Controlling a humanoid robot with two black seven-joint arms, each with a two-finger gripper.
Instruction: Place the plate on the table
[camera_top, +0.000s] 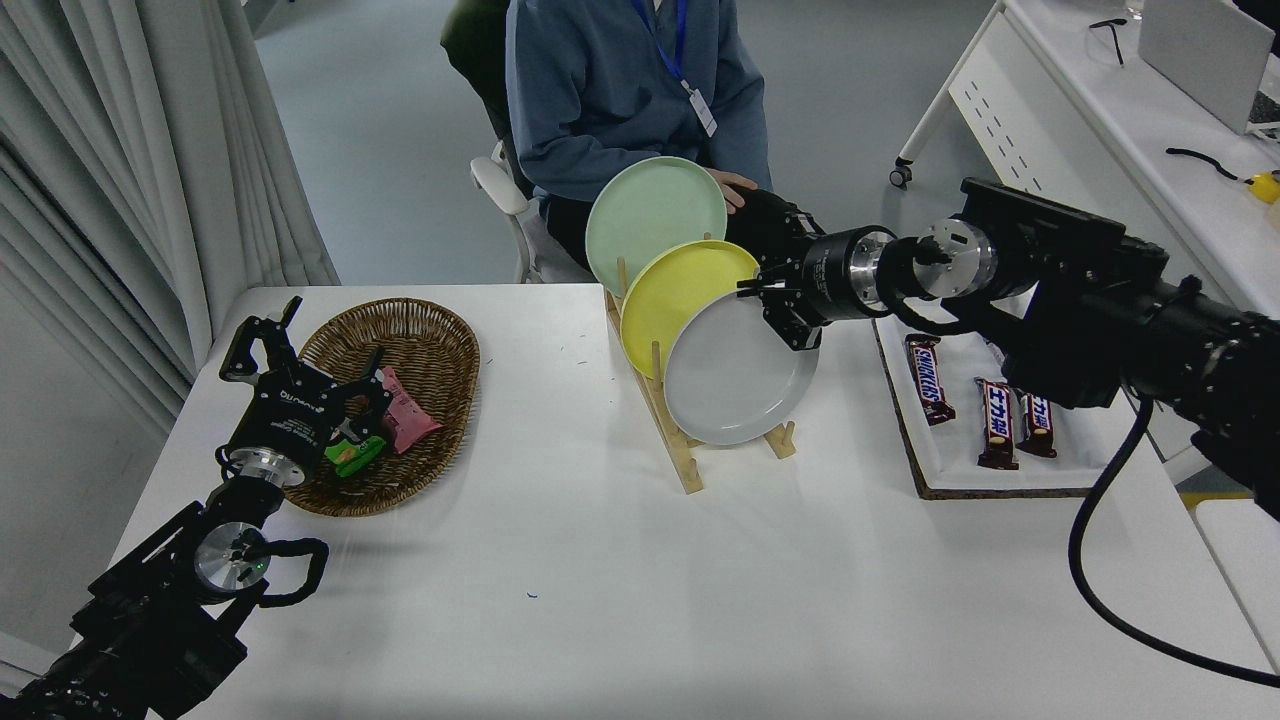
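Note:
The light-grey plate (735, 375) is held upright at its upper right rim by my right gripper (775, 305), which is shut on it. The plate hangs lifted above the front slot of the wooden rack (680, 455), in front of the yellow plate (668, 300) and the pale green plate (645, 215), which stand in the rack. The white table (600, 590) lies under it all. My left gripper (310, 375) is parked at the lower left, open, over the wicker basket (420, 345).
The basket holds a pink packet (405, 420) and a green packet (352, 455). A tray (930, 470) with four chocolate bars (990, 420) stands right of the rack. A person (630, 90) sits at the far side, one hand behind the plates. A white desk (1100, 130) stands at the right.

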